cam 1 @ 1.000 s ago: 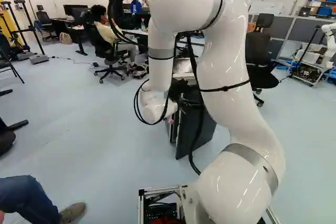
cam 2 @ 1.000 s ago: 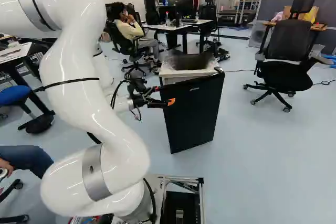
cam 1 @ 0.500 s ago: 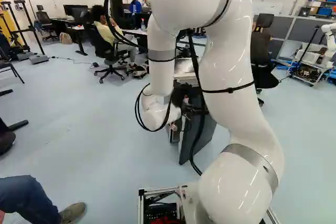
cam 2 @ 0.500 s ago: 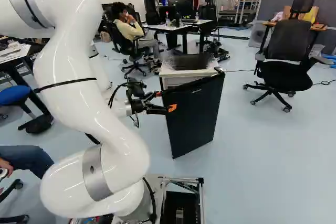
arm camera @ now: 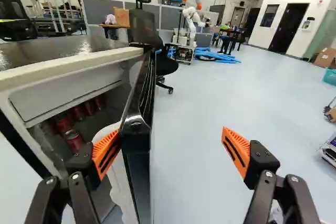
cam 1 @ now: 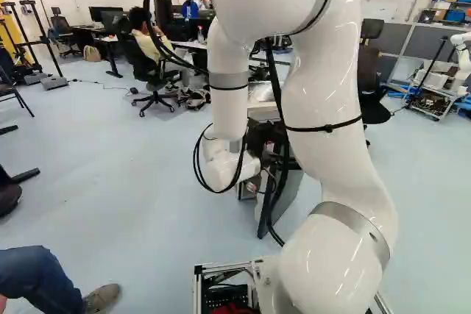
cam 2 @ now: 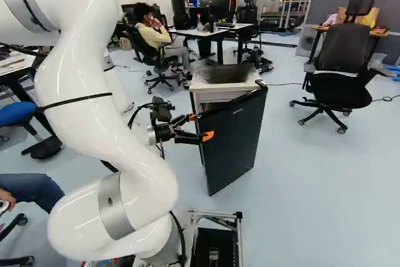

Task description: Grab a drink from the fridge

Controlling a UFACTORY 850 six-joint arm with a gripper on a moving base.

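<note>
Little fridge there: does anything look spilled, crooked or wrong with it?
No spill or damage shows. The one thing that stands out is the fridge door: it hangs partly open, one finger of the open claw against its inner side. Red cans show inside.

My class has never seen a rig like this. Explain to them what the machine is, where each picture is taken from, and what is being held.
The machine is a white robot arm ending in a black gripper with orange pads. Two pictures come from cameras on its base, behind the arm, one to either side. The third comes from its wrist, looking along the gripper.

Ahead stands a small fridge, its dark door partly open. The wrist view shows red cans inside.

Nothing is held: the two fingers are wide apart. One appears to rest against the inner side of the door's edge; the other is outside, well away from it.
</note>
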